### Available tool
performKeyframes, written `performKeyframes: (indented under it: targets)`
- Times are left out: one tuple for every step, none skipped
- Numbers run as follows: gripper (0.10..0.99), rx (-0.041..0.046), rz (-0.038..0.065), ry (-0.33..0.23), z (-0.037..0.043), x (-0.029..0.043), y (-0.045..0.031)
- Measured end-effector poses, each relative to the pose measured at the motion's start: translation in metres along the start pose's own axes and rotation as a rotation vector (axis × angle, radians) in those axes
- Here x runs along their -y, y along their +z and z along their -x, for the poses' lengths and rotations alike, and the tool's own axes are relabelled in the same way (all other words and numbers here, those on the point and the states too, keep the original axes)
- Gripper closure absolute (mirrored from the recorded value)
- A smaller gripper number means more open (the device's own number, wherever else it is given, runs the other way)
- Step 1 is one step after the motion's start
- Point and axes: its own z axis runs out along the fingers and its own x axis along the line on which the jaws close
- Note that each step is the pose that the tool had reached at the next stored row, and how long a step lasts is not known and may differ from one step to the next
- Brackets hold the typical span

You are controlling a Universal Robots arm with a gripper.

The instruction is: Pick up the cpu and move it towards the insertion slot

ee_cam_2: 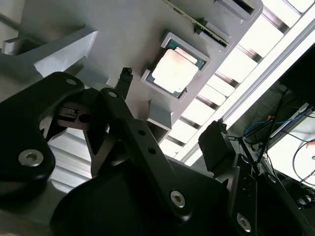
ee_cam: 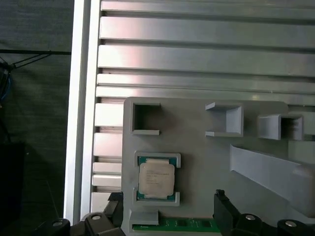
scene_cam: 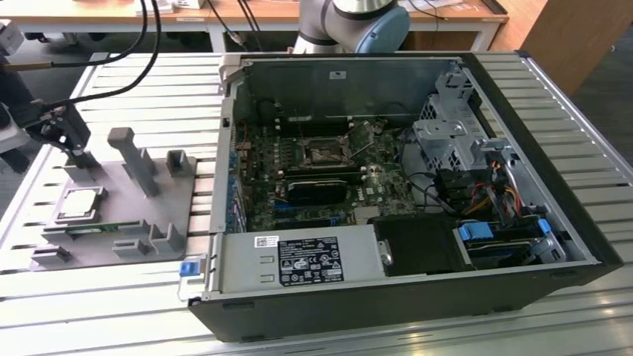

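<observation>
Slatted bench (scene_cam: 129, 81): you see one cpu (ee_cam: 156, 178) in grey tray (ee_cam: 206, 162), one insertion slot (scene_cam: 325, 154); gripper (ee_cam: 167, 200) spread, empty, near cpu.

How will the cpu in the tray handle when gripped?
Likely rigid: the small flat square silvery cpu looks solid. Its smooth metal top may be slippery. Seated low in a recess of the grey plastic tray, it probably offers little edge.

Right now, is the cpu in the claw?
No, the cpu lies flat in its recess on the grey tray, and the claw stands open and holds nothing.
</observation>
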Motion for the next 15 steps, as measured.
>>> performKeyframes:
  targets:
    - [0.267,0.0000,0.000,0.000,-0.0002,0.0002,0.0012]
    - [0.267,-0.0001,0.000,0.000,-0.0004,0.0005,0.0024]
    - [0.267,-0.0001,0.000,0.000,-0.0005,0.0007,0.0035]
    - [0.267,-0.0001,0.000,0.000,-0.0005,0.0009,0.0045]
    - [0.267,-0.0001,0.000,0.000,-0.0005,0.0011,0.0054]
    - [0.267,0.0000,0.000,0.000,-0.0006,0.0013,0.0065]
    - [0.267,-0.0001,0.000,0.000,-0.0007,0.0014,0.0073]
    - [0.267,-0.0002,0.000,0.000,-0.0008,0.0016,0.0080]
    - [0.267,-0.0003,0.000,0.000,-0.0010,0.0018,0.0087]
    - [0.267,-0.0002,0.000,0.000,-0.0011,0.0019,0.0095]
    - [0.267,-0.0002,0.000,0.000,-0.0012,0.0021,0.0102]
    - [0.267,-0.0002,0.000,0.000,-0.0014,0.0022,0.0110]
    - [0.267,-0.0001,0.000,0.000,-0.0015,0.0023,0.0118]
    - [0.267,-0.0001,0.000,0.000,-0.0016,0.0024,0.0126]
    - [0.267,-0.0002,0.000,0.000,-0.0018,0.0025,0.0132]
